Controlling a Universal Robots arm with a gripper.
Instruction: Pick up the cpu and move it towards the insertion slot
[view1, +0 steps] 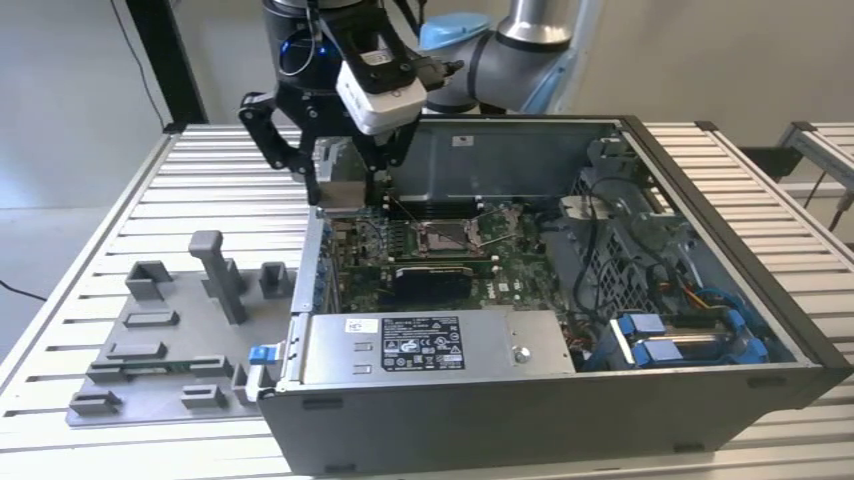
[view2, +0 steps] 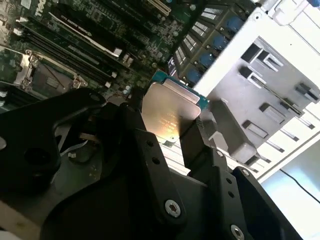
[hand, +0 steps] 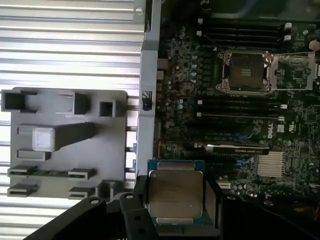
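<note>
Above the far-left corner of the open computer case (view1: 747, 330), in the exterior view, the gripper (view1: 350, 185) hangs over the case wall, with the cpu (view1: 344, 194) seen as a small pale plate between its black fingers. The insertion slot (view1: 445, 236) lies on the green motherboard (view1: 521, 285), a little to the exterior view's right of the gripper and nearer the camera. The grey tray (view1: 160, 350) sits on the slatted table (view1: 200, 170) at the exterior view's left, well apart from the gripper.

Second wrist view: cpu (view2: 167, 112) clamped by its edges between the two fingers (view2: 200, 142), metal top facing the camera, clear of tray and board.

First wrist view: cpu (hand: 175, 192) held over the board edge beside the case wall; insertion slot (hand: 246, 72) open, empty, lever raised, still apart from the chip.

Judgement: pick-up done, carry partly done; chip not yet over the slot.
</note>
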